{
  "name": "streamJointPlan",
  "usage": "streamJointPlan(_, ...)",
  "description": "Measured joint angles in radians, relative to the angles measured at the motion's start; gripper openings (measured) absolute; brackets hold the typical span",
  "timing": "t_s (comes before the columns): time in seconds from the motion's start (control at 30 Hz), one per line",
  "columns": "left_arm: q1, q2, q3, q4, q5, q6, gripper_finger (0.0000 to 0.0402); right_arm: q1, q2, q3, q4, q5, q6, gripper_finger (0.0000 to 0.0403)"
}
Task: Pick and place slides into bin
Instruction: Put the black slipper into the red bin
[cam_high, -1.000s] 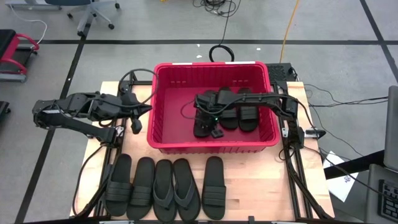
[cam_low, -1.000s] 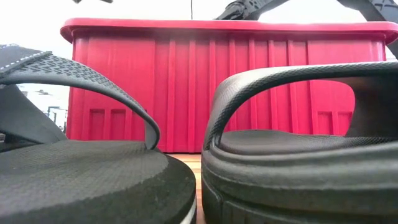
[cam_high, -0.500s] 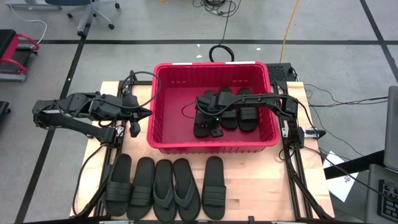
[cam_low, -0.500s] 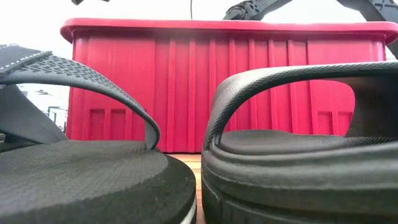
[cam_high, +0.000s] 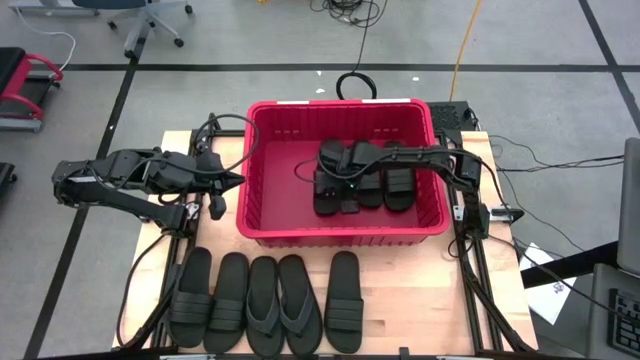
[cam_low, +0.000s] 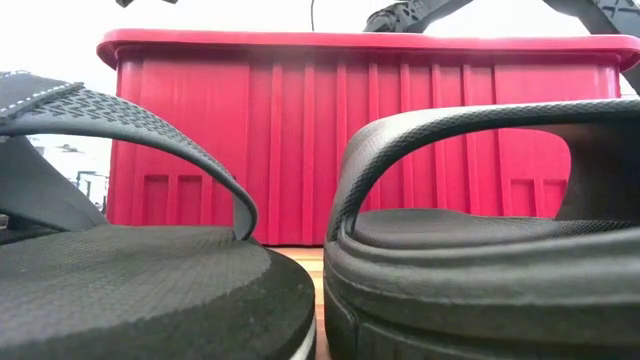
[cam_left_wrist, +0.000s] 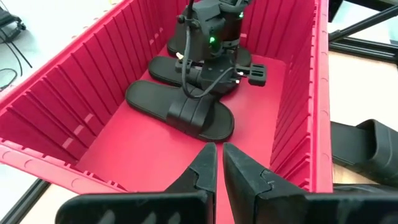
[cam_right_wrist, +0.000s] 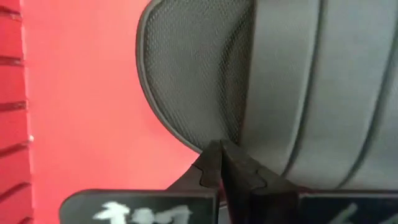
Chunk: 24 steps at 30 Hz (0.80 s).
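- Three slides (cam_high: 362, 178) lie on the floor of the bin (cam_high: 270, 232), side by side toward its right half; the leftmost one sits under the right arm's wrist.
- Five more slides (cam_high: 265, 301) stay in a row on the table (cam_high: 430, 300) in front of the bin: two ribbed-strap ones on the left, two thong flip-flops in the middle, one ribbed-strap one at the right end, slightly apart from the others.
- right gripper (cam_high: 327, 165) is down inside the bin over the leftmost slide, fingers pressed together with nothing between them; in the right wrist view the fingertips (cam_right_wrist: 219, 163) point at the rounded end of that slide's sole against the red floor.
- left gripper (cam_high: 232, 178) hovers just outside the bin's left wall, near the rim, fingers nearly pressed together, holding nothing; the left wrist view (cam_left_wrist: 216, 163) looks over the rim into the bin at the slides and the right arm's wrist.
- Low view: two table slides close up, flip-flop (cam_low: 120, 240) on the left, ribbed-strap one (cam_low: 480, 260) on the right, red bin wall (cam_low: 300, 140) behind them.
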Motion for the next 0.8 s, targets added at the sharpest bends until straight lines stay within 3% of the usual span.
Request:
streamJointPlan(0.4, 0.000, 0.000, 0.000, 0.000, -0.001, 0.002, 0.0026, 0.000, -0.019, 0.000, -0.069, -0.020, 0.053, 0.0000)
streamJointPlan(0.63, 0.000, 0.000, 0.000, 0.002, 0.014, 0.055, 0.0026, 0.001, -0.143, 0.000, -0.006, -0.020, 0.008, 0.0000)
streamJointPlan(0.8, 0.000, -0.012, 0.000, 0.017, 0.014, 0.106, 0.0026, -0.009, -0.291, 0.000, 0.094, 0.119, 0.064, 0.0000)
